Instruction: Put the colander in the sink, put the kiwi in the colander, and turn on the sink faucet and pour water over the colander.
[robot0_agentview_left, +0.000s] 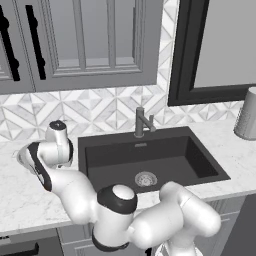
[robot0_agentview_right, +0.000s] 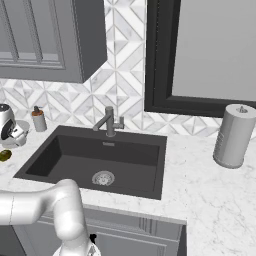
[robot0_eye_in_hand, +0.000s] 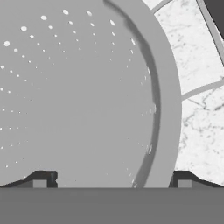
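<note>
My gripper (robot0_eye_in_hand: 111, 179) is spread wide and holds nothing, one fingertip (robot0_eye_in_hand: 41, 179) inside the colander (robot0_eye_in_hand: 78, 87), the other outside its rim, over the marble worktop (robot0_eye_in_hand: 201, 122).

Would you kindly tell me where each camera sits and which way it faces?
Left base view: behind the arm's left, looking down at the sink and faucet; the arm fills the foreground.
Right base view: behind its right, facing the same sink and faucet, plus the kiwi; the arm shows lower left.
Hand view: on the hand, above the colander; the open gripper straddles its rim.
</note>
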